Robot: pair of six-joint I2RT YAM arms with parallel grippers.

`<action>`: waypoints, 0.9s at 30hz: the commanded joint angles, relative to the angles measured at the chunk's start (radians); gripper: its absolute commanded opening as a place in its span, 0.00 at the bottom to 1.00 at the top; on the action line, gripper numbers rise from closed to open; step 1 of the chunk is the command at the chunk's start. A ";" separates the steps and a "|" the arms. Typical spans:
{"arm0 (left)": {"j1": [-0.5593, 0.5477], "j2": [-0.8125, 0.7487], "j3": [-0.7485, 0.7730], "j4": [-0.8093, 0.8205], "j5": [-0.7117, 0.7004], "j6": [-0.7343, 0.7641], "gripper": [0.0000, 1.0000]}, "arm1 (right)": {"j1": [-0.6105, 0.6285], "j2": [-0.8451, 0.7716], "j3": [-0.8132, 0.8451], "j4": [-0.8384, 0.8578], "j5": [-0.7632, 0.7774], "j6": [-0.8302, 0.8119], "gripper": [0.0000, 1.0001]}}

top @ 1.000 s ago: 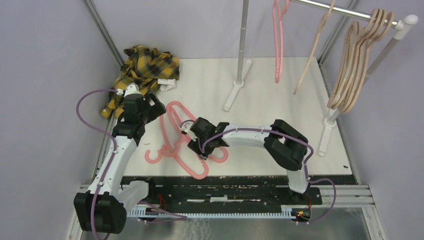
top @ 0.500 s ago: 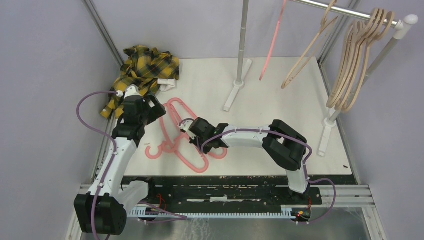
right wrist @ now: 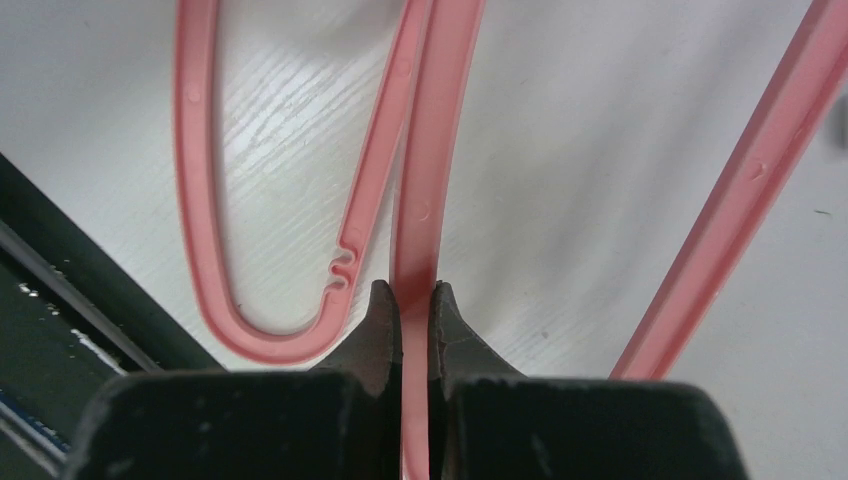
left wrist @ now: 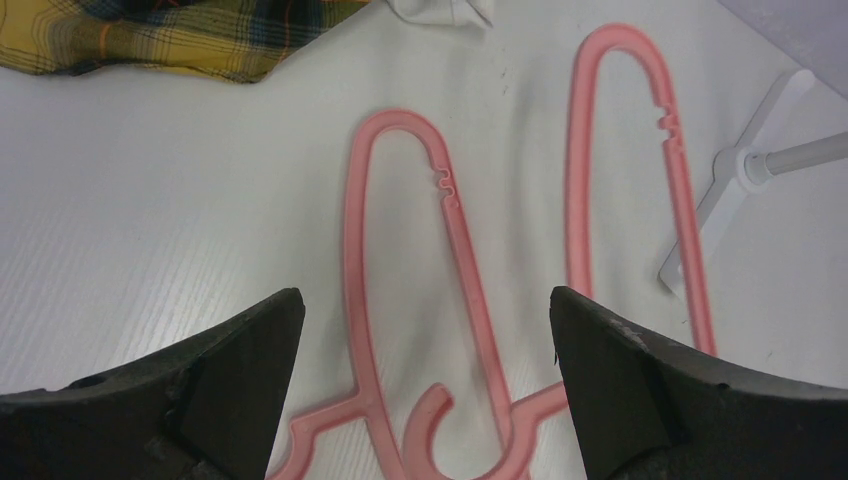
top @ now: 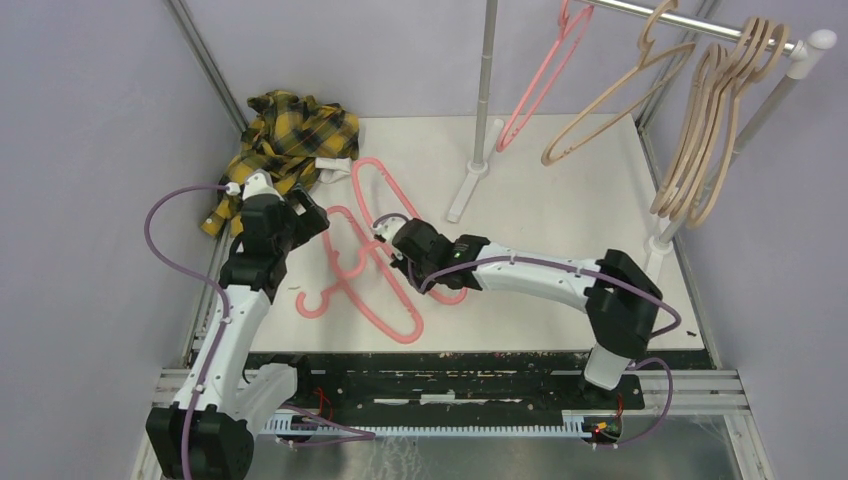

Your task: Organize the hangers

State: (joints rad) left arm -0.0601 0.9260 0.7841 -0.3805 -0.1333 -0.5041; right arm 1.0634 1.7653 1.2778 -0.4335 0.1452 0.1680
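Observation:
Two pink hangers overlap, one on the white table and one held up over it. The nearer one (top: pixel 372 300) (left wrist: pixel 462 240) lies flat with its hook to the left. My right gripper (top: pixel 394 244) (right wrist: pixel 415 292) is shut on a straight bar of the other pink hanger (top: pixel 371 170) (right wrist: pixel 432 150), low over the table. Over both hangers, by the hooks, my left gripper (top: pixel 312 218) (left wrist: pixel 425 310) stands wide open and holds nothing. On the rail (top: pixel 690 22) hang one pink hanger (top: pixel 535 85), one beige hanger (top: pixel 600 110), both swung left, and several beige hangers (top: pixel 712 125) bunched at the right end.
A yellow plaid shirt (top: pixel 288 135) (left wrist: pixel 150 35) lies crumpled at the table's far left corner. The rack's left pole (top: pixel 487 70) stands on a white foot (top: pixel 468 182) (left wrist: pixel 745 190) mid-table; its right foot (top: pixel 655 262) sits at the right edge.
My right gripper has shut on the pink hanger's bar and lifted that hanger. The pink and single beige hangers on the rail have swung left. The left arm barely moved.

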 commanded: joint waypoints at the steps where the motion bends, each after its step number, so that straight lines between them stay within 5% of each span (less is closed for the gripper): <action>1: 0.006 -0.043 0.006 0.025 -0.033 0.000 0.99 | -0.024 -0.140 0.084 -0.014 0.064 0.069 0.00; 6: 0.006 -0.058 0.007 0.023 -0.036 0.002 0.99 | -0.065 -0.247 0.099 0.060 0.022 0.186 0.00; 17: 0.007 -0.030 0.028 0.027 0.012 0.018 0.99 | -0.068 -0.505 0.049 0.499 0.274 0.418 0.01; 27: 0.006 -0.025 0.005 0.028 0.027 0.047 0.99 | -0.068 -0.537 -0.075 0.738 0.338 0.597 0.01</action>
State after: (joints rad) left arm -0.0601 0.9012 0.7841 -0.3805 -0.1265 -0.5034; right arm 0.9928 1.2274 1.2495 0.1642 0.4416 0.6647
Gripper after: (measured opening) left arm 0.992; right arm 0.050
